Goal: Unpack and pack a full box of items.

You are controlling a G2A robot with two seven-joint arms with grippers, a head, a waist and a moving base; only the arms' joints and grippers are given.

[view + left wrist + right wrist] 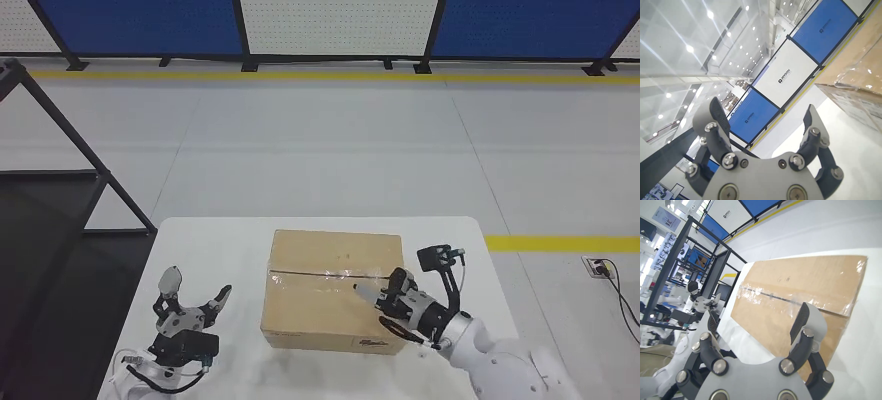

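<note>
One cardboard box, its top seam sealed with clear tape, sits in the middle of the white desk. Left of it, well apart, the left pincer hangs released, fingers spread. The right pincer is also released, over the box's near right corner. Beyond lies pale floor with a yellow line, blue and white partition panels at the far side and a black metal rack on the left.

It was a big factory-style test hall: rows of ceiling lights high overhead, blue and white partition panels fencing the bay, a yellow line on the pale floor, black steel racks alongside
</note>
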